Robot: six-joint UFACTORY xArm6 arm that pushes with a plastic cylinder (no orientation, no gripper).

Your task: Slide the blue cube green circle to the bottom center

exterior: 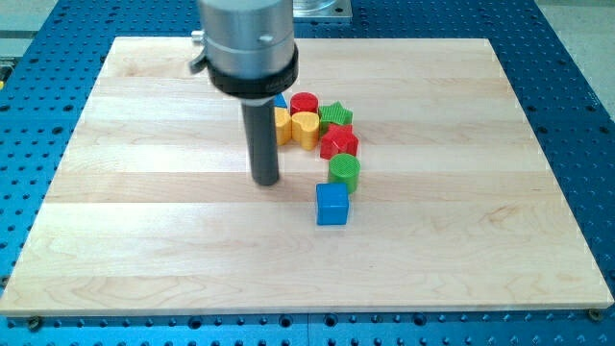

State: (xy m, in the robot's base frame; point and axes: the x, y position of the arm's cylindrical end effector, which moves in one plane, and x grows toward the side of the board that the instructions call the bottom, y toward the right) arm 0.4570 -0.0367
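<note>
Your tip [266, 182] sat on the bench [144, 240] to the view's left of the blue cube [332, 204] and the green circle [344, 171], apart from both. There were no jaws to report: the end effector was a plain rod, holding nothing, touching no block. The green circle sat just above the blue cube, touching or nearly so, both a bit right of centre and roughly mid-board. Risks as I judged them: the tip stood beside the pair, not above it, so a push from there would have sent them toward the view's right instead of down. Going round the top meant threading past the red star [339, 143], the yellow heart [305, 128] and the rest of the cluster, so you could easily have dragged a stray along. Pushing down through the circle, the round side could have slipped off the cube's edge and split the pair. Orientation: the cube had no real long axis; its faces were about square with the bench edges. The circle stood flat face up, no heading. The pair's axis ran near vertical in view.
</note>
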